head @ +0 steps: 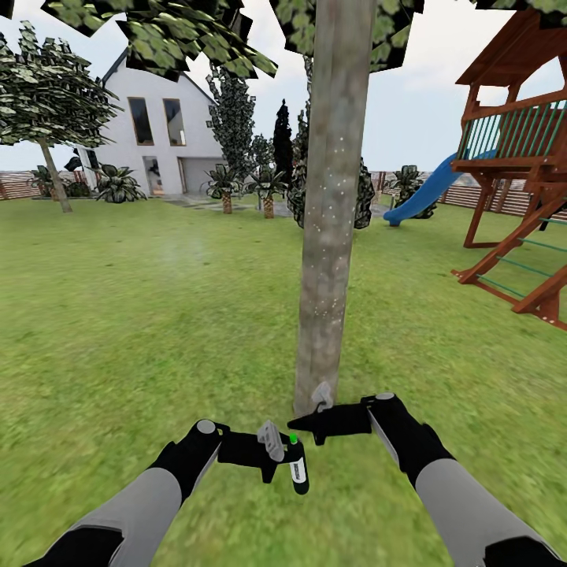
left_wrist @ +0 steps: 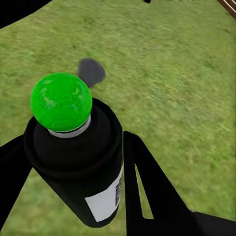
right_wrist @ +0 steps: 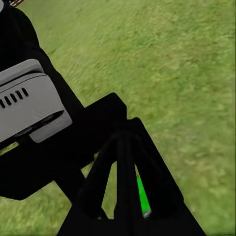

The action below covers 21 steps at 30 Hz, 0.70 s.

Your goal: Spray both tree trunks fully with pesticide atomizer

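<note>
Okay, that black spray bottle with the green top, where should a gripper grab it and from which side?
Grip the pesticide atomizer around its round black body, below the green cap, coming in from the side. The straight cylinder gives the two fingers parallel faces, and a mid-body hold probably keeps the top free. The left gripper holds it that way now, one finger on each side.

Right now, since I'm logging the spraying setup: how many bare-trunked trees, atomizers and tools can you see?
bare-trunked trees: 2 (near, far)
pesticide atomizer: 1
tools: 2 (left tool, right tool)
Total: 5
</note>
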{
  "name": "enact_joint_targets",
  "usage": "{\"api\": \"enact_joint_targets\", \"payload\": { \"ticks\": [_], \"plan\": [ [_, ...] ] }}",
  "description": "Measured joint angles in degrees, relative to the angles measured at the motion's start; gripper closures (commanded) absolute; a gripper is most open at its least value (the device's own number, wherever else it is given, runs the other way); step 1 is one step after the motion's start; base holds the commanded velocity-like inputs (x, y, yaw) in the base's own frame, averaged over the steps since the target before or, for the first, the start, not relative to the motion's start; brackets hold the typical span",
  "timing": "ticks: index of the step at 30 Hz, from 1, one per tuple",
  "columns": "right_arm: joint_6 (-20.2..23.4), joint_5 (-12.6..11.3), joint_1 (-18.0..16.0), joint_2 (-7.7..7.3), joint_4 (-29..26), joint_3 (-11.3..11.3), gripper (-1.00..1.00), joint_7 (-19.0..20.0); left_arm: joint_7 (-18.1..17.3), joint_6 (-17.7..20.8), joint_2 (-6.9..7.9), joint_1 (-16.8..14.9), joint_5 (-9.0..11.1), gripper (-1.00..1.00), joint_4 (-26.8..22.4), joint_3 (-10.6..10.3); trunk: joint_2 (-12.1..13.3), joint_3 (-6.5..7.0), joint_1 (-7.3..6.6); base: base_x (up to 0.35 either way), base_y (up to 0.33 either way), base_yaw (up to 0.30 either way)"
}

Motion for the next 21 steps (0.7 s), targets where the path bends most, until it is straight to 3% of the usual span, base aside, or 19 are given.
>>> {"api": "enact_joint_targets", "payload": {
  "ticks": [21],
  "plan": [
    [-0.4,0.1,0.0,-0.02,1.1,0.0,1.00,0.0,0.0,-0.1,0.00,0.0,0.0,1.00,-0.1,0.0,0.0,0.00,0.00,0.000,0.000,0.000]
  ]
}}
